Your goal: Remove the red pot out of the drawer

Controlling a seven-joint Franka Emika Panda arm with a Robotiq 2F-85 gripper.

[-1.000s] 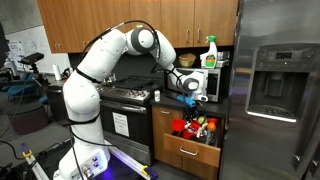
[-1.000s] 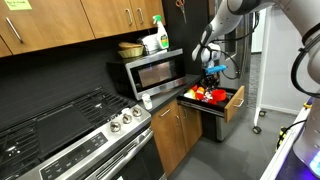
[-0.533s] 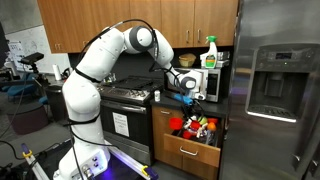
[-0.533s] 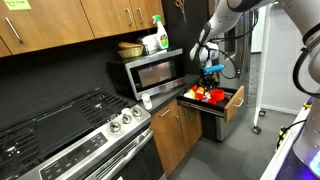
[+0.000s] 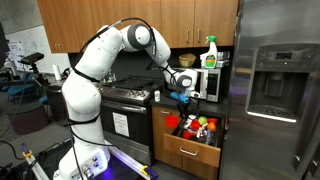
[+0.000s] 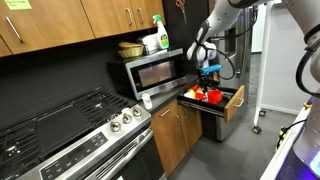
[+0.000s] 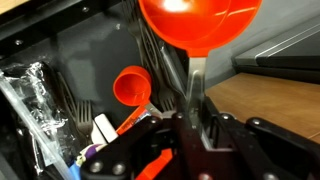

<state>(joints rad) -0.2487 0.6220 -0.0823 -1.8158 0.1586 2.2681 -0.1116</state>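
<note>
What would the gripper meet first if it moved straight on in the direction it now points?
Probably the things in the open drawer: in the wrist view they lie ahead of the gripper, and the red pot is already held, its handle between the jaws. Depth is unclear; the open drawer lies beyond.

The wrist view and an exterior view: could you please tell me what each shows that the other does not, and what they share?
Only the wrist view shows forks, an orange scoop and crinkled plastic. Only an exterior view shows the microwave, the stove and the spray bottle. Both show the gripper above the open drawer and the red pot, which fills far more of the wrist view.
</note>
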